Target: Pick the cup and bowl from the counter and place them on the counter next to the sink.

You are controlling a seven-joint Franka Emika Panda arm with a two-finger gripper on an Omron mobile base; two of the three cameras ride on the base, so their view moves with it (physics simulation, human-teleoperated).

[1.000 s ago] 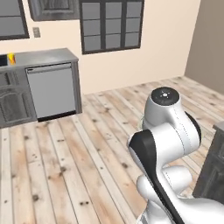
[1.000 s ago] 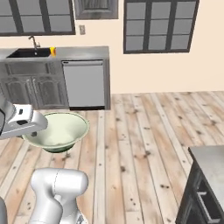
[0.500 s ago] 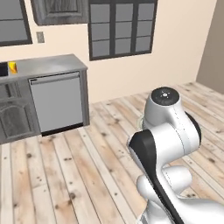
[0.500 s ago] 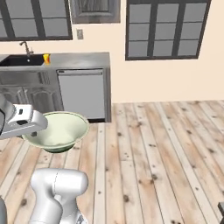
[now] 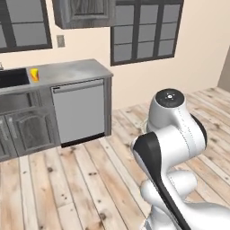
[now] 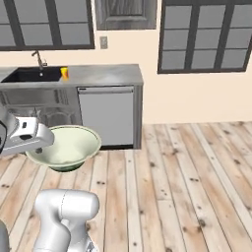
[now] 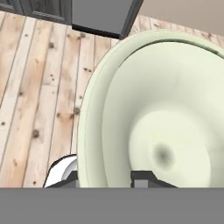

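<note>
Two fingers (image 7: 105, 177) pinch bowl (image 6: 66, 146) rim; cup (image 6: 64, 73) beside sink (image 6: 34, 75).

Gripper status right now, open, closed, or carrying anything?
Gripper: jaws closed on the rim of the bowl, carried above the wooden floor.

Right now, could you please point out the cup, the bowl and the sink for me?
cup (image 6: 64, 73), right base view, middle of its yellow side.
bowl (image 6: 66, 147), right base view, pale inner wall.
sink (image 6: 34, 75), right base view, black basin floor.
</note>
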